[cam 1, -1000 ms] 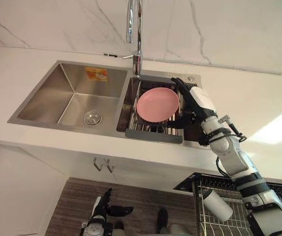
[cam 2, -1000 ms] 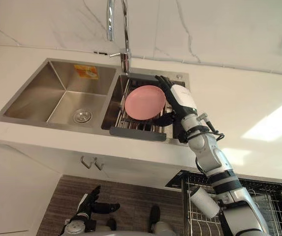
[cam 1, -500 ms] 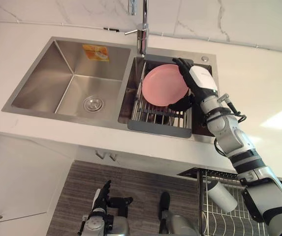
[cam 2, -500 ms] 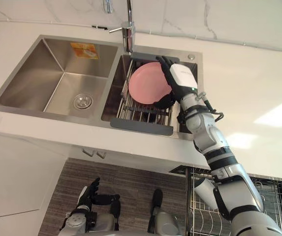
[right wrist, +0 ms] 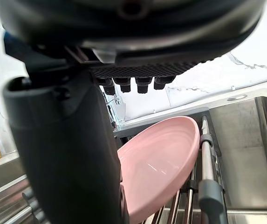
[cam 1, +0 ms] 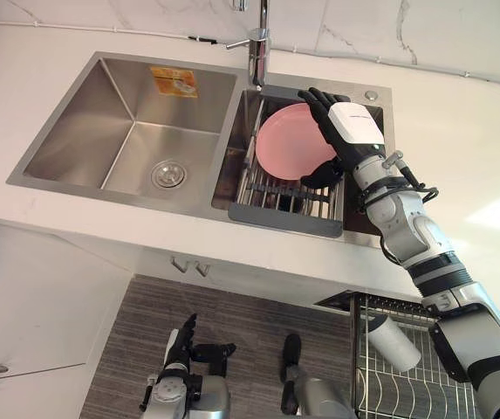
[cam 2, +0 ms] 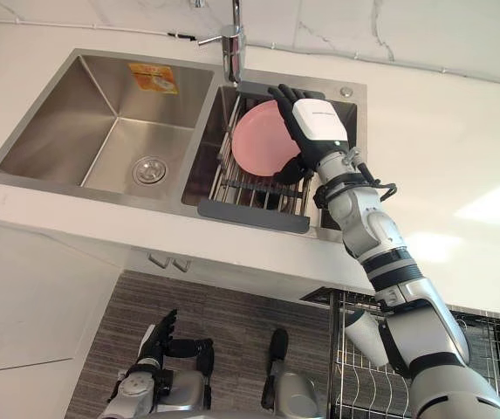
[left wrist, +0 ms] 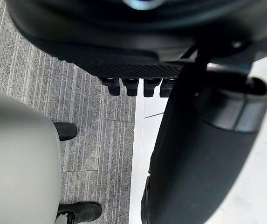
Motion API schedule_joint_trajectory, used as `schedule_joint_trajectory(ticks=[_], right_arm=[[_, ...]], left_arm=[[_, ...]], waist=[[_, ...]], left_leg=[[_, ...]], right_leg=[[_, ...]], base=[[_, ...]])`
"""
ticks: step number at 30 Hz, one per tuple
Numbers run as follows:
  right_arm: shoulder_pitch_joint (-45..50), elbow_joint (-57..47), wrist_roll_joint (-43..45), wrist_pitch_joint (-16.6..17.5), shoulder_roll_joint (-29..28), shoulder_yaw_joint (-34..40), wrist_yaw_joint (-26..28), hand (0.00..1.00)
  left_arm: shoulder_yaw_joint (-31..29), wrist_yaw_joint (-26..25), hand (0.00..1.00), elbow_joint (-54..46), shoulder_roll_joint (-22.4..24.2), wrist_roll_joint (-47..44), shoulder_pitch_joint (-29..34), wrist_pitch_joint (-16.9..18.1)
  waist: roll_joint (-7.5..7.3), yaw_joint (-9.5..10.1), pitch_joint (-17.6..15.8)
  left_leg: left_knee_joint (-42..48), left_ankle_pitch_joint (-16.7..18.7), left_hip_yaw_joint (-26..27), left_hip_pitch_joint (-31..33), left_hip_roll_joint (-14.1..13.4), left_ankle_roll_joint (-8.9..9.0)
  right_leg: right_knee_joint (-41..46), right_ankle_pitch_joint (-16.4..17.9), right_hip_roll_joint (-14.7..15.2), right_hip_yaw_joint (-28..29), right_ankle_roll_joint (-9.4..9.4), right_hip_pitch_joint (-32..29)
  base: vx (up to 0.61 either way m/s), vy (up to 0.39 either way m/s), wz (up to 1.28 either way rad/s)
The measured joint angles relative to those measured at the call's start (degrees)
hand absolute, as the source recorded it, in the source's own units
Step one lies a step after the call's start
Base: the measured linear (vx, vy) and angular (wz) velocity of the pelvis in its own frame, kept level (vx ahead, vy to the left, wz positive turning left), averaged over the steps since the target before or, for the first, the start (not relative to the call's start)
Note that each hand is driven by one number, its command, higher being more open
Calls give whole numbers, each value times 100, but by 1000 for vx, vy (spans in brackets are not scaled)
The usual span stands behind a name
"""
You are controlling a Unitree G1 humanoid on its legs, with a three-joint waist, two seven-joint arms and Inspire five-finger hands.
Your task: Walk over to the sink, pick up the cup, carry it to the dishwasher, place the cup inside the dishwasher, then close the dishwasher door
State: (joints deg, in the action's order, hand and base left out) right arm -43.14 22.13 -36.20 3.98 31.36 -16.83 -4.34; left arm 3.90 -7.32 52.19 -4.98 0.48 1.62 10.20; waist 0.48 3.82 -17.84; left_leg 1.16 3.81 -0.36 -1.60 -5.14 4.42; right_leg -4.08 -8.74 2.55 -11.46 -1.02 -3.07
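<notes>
The right hand, fingers outstretched and thumb tucked low, reaches the right edge of a pink plate propped in the dish rack of the sink, upper centre. A white cup lies in the dishwasher basket, lower right. The left hand hangs open, lower left.

The white desk is holding a steel sink; a rack is carrying a pink plate inside.
</notes>
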Motion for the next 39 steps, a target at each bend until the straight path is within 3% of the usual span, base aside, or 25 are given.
schedule_joint_trajectory(ticks=[24,39], right_arm=[[577,-299,-104,181,-47,-406,156,100],[581,-239,-618,-90,-225,-352,8,100]], left_arm=[[7,9,100,47,5,20,-49,-4],[45,-5,100,11,-14,21,-37,-23]], waist=[[0,19,0],[-27,19,-8]], left_leg=[[-36,-9,40,-98,-22,0],[-104,-62,35,-157,2,42]], right_leg=[[120,54,24,36,-3,11],[178,81,61,27,-34,9]], base=[[0,0,0],[-4,-1,0]])
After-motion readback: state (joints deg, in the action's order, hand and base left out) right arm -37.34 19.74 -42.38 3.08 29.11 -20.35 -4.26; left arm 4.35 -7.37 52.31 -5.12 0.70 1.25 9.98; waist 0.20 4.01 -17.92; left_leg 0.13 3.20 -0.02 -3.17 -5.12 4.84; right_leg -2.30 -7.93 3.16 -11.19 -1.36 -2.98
